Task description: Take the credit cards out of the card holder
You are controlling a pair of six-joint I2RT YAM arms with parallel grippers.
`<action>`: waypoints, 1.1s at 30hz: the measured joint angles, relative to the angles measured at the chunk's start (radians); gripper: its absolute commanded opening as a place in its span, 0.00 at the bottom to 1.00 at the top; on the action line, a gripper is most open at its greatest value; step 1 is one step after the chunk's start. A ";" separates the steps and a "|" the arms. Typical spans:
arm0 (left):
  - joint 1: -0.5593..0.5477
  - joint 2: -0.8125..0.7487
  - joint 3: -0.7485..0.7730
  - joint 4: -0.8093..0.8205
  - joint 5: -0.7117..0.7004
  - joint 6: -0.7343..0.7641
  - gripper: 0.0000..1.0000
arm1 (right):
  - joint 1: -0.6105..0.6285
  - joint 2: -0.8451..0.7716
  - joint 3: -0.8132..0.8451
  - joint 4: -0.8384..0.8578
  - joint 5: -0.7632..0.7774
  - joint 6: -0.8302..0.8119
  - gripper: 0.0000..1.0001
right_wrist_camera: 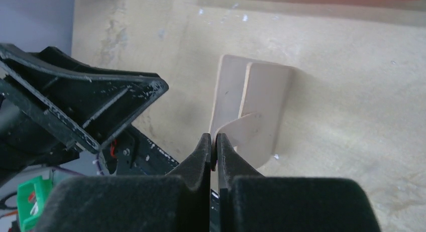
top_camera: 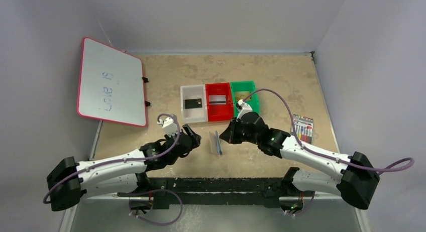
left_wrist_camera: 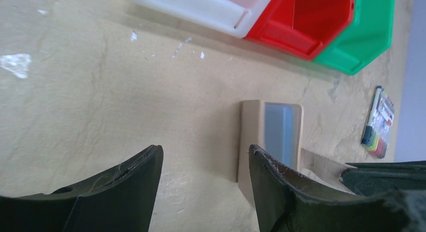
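The card holder stands half open on its edge on the table, directly ahead of the right gripper, whose fingers are clamped on the holder's narrow tan closing strap. Opposite it, the left gripper is spread and holds nothing, with the holder just ahead of it. Beyond both grippers, a black card lies in the white bin and a pale card in the red bin. Recommended: hold the pinch firm and the panels apart, so the left fingers enter squarely and take only a card's edge. No card is visible inside.
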 measured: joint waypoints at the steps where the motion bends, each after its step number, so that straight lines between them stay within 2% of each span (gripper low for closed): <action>1: 0.000 -0.033 0.000 -0.027 -0.018 -0.007 0.64 | 0.000 -0.002 0.000 0.014 -0.016 -0.010 0.00; 5: 0.000 -0.138 0.000 -0.122 -0.078 -0.040 0.65 | 0.004 0.009 0.011 0.045 -0.072 -0.042 0.00; 9: 0.000 -0.203 -0.001 -0.187 -0.116 -0.057 0.65 | 0.008 0.045 0.043 0.040 -0.064 -0.043 0.00; 17: 0.000 -0.168 -0.002 -0.209 -0.111 -0.058 0.65 | -0.006 0.034 0.033 -0.122 0.098 0.103 0.00; 25: 0.000 -0.043 -0.002 -0.040 -0.017 0.014 0.65 | -0.122 -0.051 -0.165 -0.221 0.170 0.270 0.00; 33: 0.000 0.212 0.050 0.202 0.153 0.126 0.61 | -0.130 0.027 -0.180 -0.267 0.218 0.356 0.00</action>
